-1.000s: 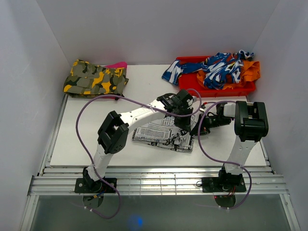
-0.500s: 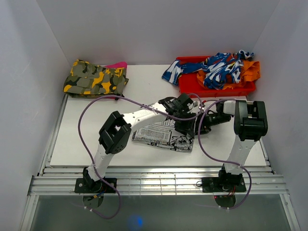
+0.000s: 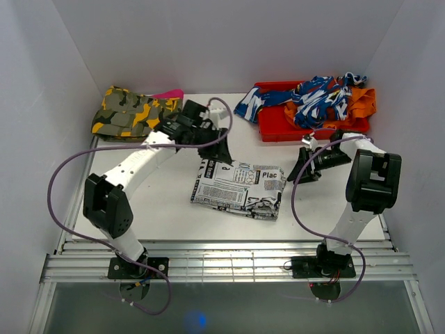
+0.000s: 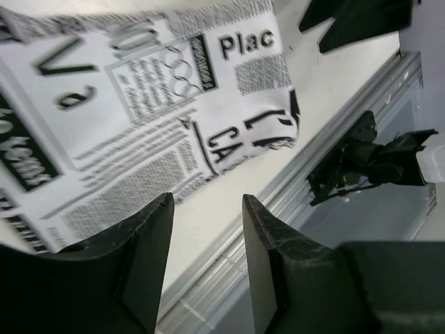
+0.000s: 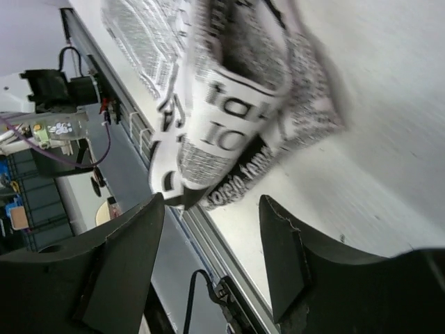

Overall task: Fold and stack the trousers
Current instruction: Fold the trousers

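A: Top view. The trousers point(image 3: 238, 189) lie as a flat folded packet mid-table point(image 3: 139, 202), nearer the front edge. Nothing is holding them.

B: And the arms?

A: The left gripper point(image 3: 211, 153) hangs just off the packet's far left corner. The right gripper point(image 3: 301, 169) sits off its right side, near the red tray point(image 3: 278, 132). The camouflage garment point(image 3: 135, 115) is folded at the far left corner, well apart.

B: Left wrist view?

A: Fingers point(image 4: 149, 236) spread, nothing between them. The printed cloth shows beyond the tips with its "Plac" headline up, apart from both pads.

B: Right wrist view?

A: Fingers point(image 5: 132, 243) spread here too, and empty. The packet's edge faces the camera, with several layers showing, a bit loose and curled at the near corner.

B: So which step?

A: My reading is that folding looks finished and stacking is not begun. The next move calls for a pinch through all the layers at one edge, so the packet does not fall open when lifted. Then carry it to the pile, probably onto the camouflage one, though that is a guess.
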{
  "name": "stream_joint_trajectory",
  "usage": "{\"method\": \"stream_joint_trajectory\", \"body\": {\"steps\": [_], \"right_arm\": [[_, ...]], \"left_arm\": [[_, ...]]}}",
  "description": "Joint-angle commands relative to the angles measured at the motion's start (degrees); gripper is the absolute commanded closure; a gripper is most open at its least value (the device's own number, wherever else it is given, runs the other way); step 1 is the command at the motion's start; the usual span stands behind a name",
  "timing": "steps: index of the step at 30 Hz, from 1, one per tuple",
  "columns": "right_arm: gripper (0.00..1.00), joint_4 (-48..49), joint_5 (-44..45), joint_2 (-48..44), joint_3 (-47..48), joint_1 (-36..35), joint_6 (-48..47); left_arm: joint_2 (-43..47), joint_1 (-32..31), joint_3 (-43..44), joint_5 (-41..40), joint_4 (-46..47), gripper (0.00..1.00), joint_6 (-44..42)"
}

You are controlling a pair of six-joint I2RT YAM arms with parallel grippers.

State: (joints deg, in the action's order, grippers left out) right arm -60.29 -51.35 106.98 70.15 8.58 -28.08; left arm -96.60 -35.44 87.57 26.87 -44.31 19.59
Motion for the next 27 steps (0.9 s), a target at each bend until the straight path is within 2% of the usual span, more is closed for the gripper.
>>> {"method": "stream_joint_trajectory", "body": {"steps": [1,2,3,5,8,10,12,14,16,17,21,26,27], "right_arm": [[0.38,-2.0,-8.4,-5.5,4.4,-2.9,-0.5],[0.39,-0.5,-11.2,-6.3,5.1,-4.1,0.6],[0.39,0.7,-12.5,-6.8,5.8,-6.9,1.4],[0.4,1.6,-14.5,-6.2,8.1,-11.2,2.2],[0.4,4.1,-14.0,-4.0,5.5,-18.5,3.6],[0.45,4.2,-11.6,-0.9,3.3,-23.1,3.6],[0.48,0.3,-5.4,1.6,1.3,-25.8,-1.6],[0.49,-3.7,-2.8,6.0,0.0,-25.9,-8.1],[0.48,-6.3,3.3,8.3,-1.4,-25.8,-10.7],[0.48,-5.3,9.1,8.2,-3.7,-25.6,-10.9],[0.48,1.0,19.3,9.0,-6.3,-24.8,-9.0],[0.48,6.1,26.1,14.0,0.1,-24.6,-6.2],[0.48,6.3,26.7,14.4,3.9,-24.6,-5.8]], "left_arm": [[2.0,8.4,-1.1,12.5,-1.9,0.5,-12.5],[1.2,9.4,-1.4,15.4,-1.9,0.56,-15.4],[0.5,9.9,-1.4,19.2,-2.1,0.59,-16.0],[-1.1,10.9,-2.8,22.4,-1.6,0.61,-16.0],[-2.8,11.9,-7.8,27.8,3.6,0.6,-12.2],[-4.1,12.8,-10.2,30.7,5.9,0.6,-10.5],[-6.0,14.0,-15.0,32.4,8.4,0.6,-9.3],[-7.6,15.5,-18.2,33.7,9.4,0.61,-8.3],[-10.4,16.4,-22.0,33.8,10.8,0.61,-8.6],[-11.6,16.7,-22.6,32.1,11.2,0.61,-8.7],[-16.9,19.4,-24.4,29.4,13.6,0.61,-7.3],[-21.1,23.1,-22.5,26.8,15.5,0.62,-6.4],[-21.0,23.8,-22.2,26.7,15.6,0.62,-6.8]]}}
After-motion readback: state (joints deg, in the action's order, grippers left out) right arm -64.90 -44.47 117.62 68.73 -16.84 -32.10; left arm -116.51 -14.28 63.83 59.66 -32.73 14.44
